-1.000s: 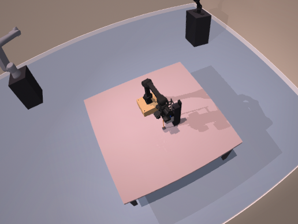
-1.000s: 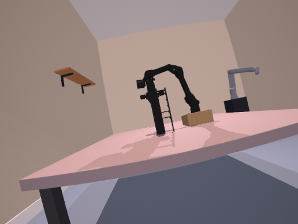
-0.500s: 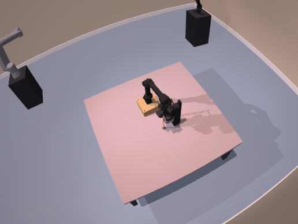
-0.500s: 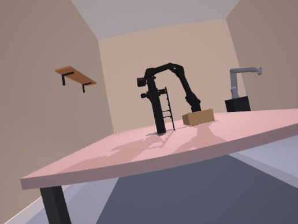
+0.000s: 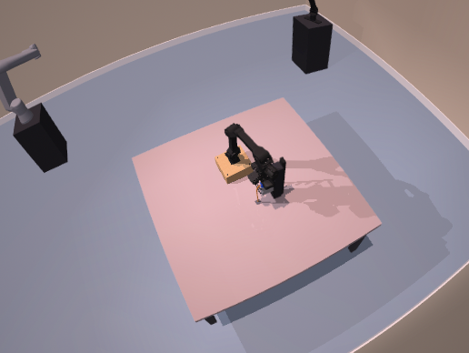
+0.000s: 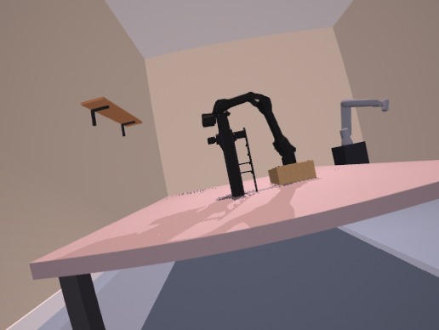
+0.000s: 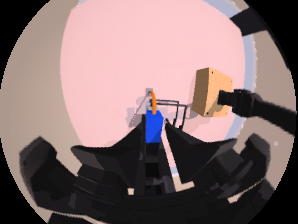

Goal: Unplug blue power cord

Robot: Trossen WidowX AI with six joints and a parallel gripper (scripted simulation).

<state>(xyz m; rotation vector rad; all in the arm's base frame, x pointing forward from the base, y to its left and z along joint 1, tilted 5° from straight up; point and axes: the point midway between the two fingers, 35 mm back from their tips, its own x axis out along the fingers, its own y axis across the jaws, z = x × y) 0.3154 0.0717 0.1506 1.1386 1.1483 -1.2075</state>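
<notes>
The pincer points down at the pink worktop, its 2 dark fingers partly spread and set on either side of the blue plug. The wrist view is too blurred to tell whether the pads touch the plug; nothing shows it being pinched. A thin orange strand rises from the plug's far end, and the grey shape it meets is too small to read.

From above, the plug is only a blue speck under the black wrist, low over the worktop and right beside a tall black upright bar. An orange thread trails below it. The cord's full run cannot be traced.

In the exterior view the upright bar covers the plug and the fingers, but dark parts of the pincer stick out on both sides. The arm arching over from its tan block base and a thin ladder-like frame just behind the bar can be seen. No sockets can be made out on the bar
</notes>
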